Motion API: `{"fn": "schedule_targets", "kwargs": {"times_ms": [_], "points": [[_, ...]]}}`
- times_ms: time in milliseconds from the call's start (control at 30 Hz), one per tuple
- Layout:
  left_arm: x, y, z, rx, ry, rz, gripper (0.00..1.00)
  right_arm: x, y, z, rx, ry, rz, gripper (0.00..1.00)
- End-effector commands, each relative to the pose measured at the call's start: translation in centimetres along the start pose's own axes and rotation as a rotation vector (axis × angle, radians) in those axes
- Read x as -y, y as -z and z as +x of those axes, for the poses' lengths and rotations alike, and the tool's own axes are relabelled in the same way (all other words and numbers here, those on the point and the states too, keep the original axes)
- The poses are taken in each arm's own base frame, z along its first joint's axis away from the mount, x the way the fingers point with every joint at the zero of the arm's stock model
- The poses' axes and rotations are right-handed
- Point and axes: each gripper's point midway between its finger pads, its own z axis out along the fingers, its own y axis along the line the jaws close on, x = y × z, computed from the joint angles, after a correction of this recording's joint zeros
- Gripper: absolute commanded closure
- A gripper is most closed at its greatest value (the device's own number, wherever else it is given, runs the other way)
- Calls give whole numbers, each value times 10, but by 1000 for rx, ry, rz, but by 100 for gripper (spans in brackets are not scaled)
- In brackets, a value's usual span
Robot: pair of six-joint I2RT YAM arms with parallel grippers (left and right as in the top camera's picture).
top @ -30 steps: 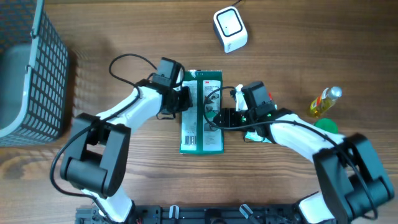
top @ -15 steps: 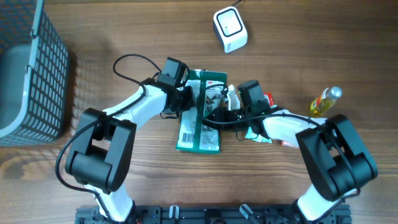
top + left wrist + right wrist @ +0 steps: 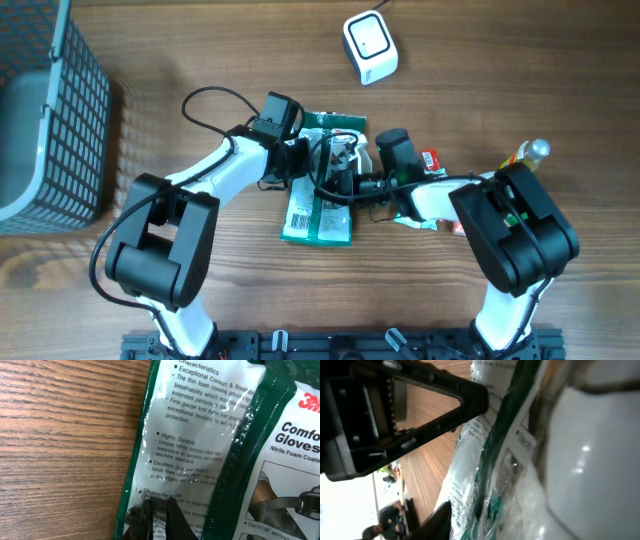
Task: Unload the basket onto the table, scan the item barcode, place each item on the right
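Glove packet [image 3: 322,190] lies mid-tabletop [image 3: 200,50] between both arms, its top end seemingly raised. Left pincer [image 3: 303,160] is clenched on the packet's left edge film. Right pincer [image 3: 338,182] is at the packet's right side; whether it grips, cannot tell. Packet judged light, floppy, slick. Best held by the sealed edges, barcode end uncovered.

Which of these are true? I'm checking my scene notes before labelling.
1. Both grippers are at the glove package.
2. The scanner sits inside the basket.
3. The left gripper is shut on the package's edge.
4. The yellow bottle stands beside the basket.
1. True: the left gripper and right gripper meet at the glove package.
2. False: the scanner stands on the table, far from the basket.
3. True.
4. False: the yellow bottle is at the opposite side, by the right arm.
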Motion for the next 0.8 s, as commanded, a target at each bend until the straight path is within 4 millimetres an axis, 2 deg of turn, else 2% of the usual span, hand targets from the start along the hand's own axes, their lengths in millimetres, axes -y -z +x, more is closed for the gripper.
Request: {"fn": "schedule_targets", "kwargs": {"times_ms": [0,100,167,200,300,400,433,467,500,533,600,767], "points": [[-32,-25,23,-75,37,-99,96,36,-7,12,12,-45,126,85],[-35,-9,9,-33,63,-83,91,39,-7,10,24,-44,143,92],[-40,14,-9,25,98,-64,88,39,-7,10,23,-42,143,95],[-44,30,-20,62,121,-53,87,39,-7,10,23,-34,143,96],[-53,55,-33,118,159,-40,84,40,-7,9,27,-18,149,96],[-62,68,-41,151,159,-45,75,39,-7,8,29,-16,148,96],[-68,69,-44,161,167,-62,63,39,-7,8,29,-16,148,96],[-75,70,-46,173,176,-88,38,39,-7,8,29,-16,148,96],[-81,71,-47,182,183,-115,24,39,-7,8,29,-15,148,96],[-88,73,-48,192,191,-143,0,39,-7,8,29,-16,148,96],[-94,74,-50,199,200,-161,0,40,-7,9,28,-17,149,96],[-94,74,-50,199,200,-161,0,40,-7,9,28,-17,149,96]]}}
